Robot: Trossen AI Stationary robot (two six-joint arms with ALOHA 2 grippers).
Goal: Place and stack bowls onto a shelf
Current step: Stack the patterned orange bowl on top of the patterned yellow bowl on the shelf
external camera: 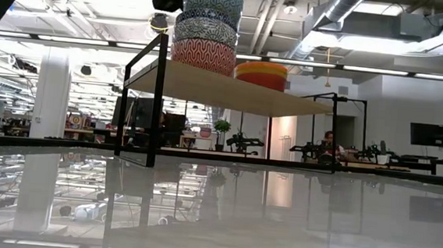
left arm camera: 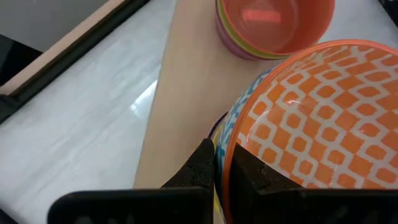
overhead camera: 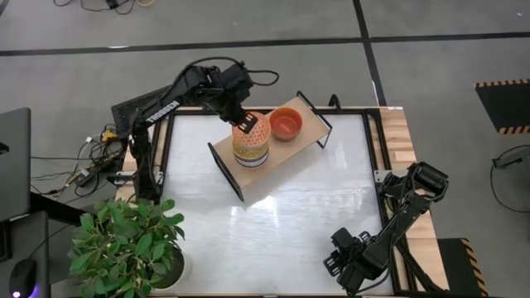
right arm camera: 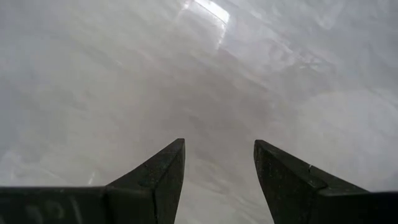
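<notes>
Two stacks are sitting on the shelf (overhead camera: 308, 132). We are pinching the orange-patterned bowl (left arm camera: 317, 118)'s rim with the left gripper (overhead camera: 244, 126), fingers pressed together, atop the tall stack (overhead camera: 251, 149). Next we release cleanly. Right gripper (right arm camera: 219, 180) is waiting, fingers spread, over the table's near right corner.

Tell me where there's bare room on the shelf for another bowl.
The shelf is crowded in the middle by the patterned stack, held at its rim by the left fingers, and the red-orange bowl. Bare board remains between the stack and the nearer frame end.
</notes>
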